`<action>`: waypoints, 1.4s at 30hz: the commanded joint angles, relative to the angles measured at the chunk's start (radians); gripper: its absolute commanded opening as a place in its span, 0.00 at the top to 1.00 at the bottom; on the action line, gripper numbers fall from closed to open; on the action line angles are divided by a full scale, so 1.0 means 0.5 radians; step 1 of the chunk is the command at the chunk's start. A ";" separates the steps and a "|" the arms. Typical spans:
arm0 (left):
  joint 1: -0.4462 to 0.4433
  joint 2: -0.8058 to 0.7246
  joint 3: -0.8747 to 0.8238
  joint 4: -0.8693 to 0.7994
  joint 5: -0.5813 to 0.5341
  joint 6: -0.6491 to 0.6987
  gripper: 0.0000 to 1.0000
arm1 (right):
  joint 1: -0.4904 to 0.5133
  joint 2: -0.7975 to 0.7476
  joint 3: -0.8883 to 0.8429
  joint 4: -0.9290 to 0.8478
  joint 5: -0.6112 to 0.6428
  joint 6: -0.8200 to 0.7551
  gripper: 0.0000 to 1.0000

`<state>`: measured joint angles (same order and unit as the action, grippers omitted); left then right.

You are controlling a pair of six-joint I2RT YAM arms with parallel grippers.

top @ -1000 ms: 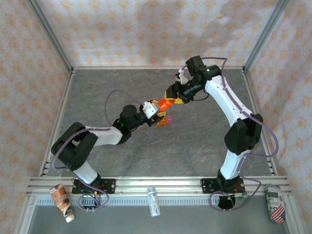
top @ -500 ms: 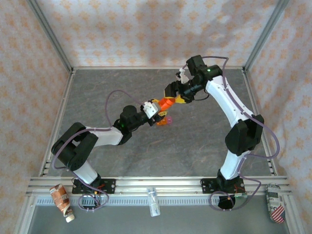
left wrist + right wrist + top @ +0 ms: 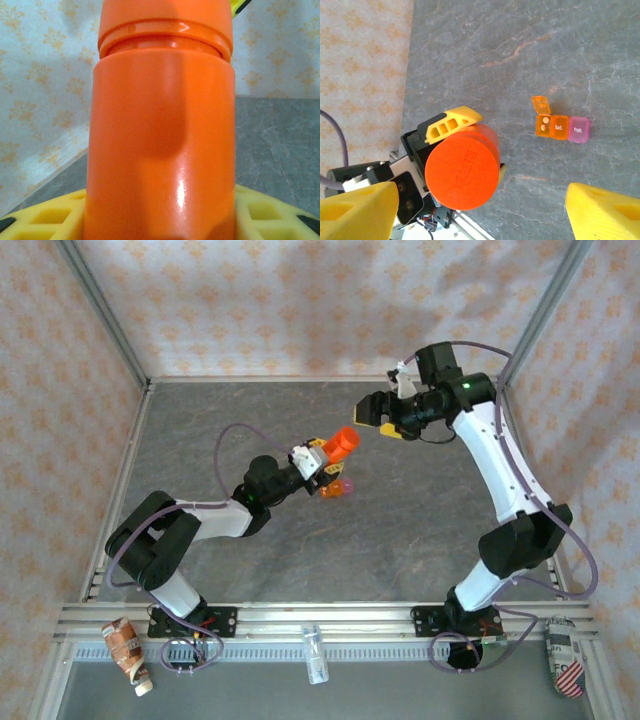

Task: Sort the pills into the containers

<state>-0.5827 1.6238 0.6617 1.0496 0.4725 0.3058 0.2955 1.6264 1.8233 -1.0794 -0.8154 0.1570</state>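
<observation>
looking down from the top external camera, the left gripper was clamped on an orange bottle, held off the grey table and tilted, with its cap pointing up and away toward the right arm. the left wrist camera confirmed the grip: the bottle's body sat between the yellow fingers, one on each side of its base, cap closed on top. the right gripper stood apart from the bottle, beyond its cap, and touched nothing; its two yellow fingers appeared at opposite lower corners of the right wrist view, spread wide, with the cap face visible between them below. the containers lay on the table just beside and below the left gripper, not touched by either arm. in the right wrist view they showed as three joined compartments, an orange one, a second orange one marked "sat." and the pink one marked "sun.". the first orange compartment's lid stood flipped open, and two small pale pills lay inside it. the pink compartment's lid was closed; its contents could not be determined.
</observation>
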 commanded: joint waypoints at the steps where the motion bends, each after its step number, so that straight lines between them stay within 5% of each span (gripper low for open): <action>1: 0.011 -0.030 0.072 0.211 0.117 -0.160 1.00 | 0.016 -0.081 0.007 0.025 -0.050 -0.147 0.16; 13: 0.030 -0.026 0.154 0.290 0.443 -0.576 1.00 | 0.107 -0.172 0.009 -0.021 0.014 -0.508 0.15; 24: 0.030 -0.033 0.154 0.275 0.460 -0.590 1.00 | 0.193 -0.017 0.141 -0.100 0.009 -0.522 0.16; 42: 0.030 -0.014 0.176 0.272 0.459 -0.596 1.00 | 0.200 0.033 0.133 -0.095 -0.026 -0.502 0.33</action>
<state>-0.5751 1.6238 0.7063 1.1267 0.6811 0.0223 0.3904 1.6325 1.8618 -1.1103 -0.8146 -0.0834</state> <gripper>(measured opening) 0.520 0.685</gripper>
